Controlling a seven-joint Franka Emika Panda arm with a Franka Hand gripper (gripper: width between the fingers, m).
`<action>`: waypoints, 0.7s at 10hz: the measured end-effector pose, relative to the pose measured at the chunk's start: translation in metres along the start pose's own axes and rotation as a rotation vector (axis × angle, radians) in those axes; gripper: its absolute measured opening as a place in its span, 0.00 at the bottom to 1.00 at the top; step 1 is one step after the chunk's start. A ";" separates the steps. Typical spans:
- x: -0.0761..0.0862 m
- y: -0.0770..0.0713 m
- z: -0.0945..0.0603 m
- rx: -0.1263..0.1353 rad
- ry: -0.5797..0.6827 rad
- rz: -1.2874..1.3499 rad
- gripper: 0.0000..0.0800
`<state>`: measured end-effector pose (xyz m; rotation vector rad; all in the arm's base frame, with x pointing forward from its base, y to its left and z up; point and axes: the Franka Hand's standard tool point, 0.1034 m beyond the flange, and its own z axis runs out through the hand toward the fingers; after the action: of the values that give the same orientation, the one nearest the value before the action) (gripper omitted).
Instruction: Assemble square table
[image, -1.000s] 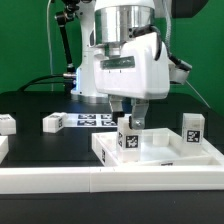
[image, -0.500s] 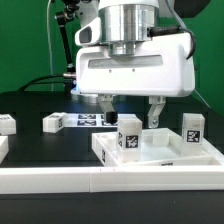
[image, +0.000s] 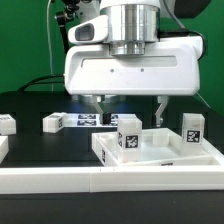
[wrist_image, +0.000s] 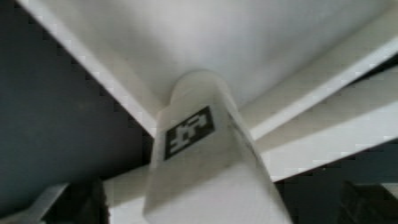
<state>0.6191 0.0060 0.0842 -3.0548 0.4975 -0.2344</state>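
On the black table (image: 40, 145), from the exterior view's left: 2 loose legs (image: 7, 124) (image: 53, 122); the marker board (image: 88, 119); the tray-like top (image: 160, 155) with 1 leg (image: 128, 135) upright inside; another leg (image: 192, 128) at its far corner. Above, the gripper (image: 131, 103) hangs spread, holding nothing.

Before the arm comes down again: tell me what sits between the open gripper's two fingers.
In the exterior view, the open gripper hangs above a small white tagged block leg standing upright in the white square tray-like top; the leg's top is between the fingers.
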 end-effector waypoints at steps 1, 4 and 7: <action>0.000 0.001 0.000 -0.001 0.000 -0.079 0.81; -0.001 0.002 0.002 -0.010 0.000 -0.219 0.81; -0.001 0.004 0.002 -0.022 -0.001 -0.398 0.81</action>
<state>0.6177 0.0026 0.0816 -3.1448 -0.1151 -0.2376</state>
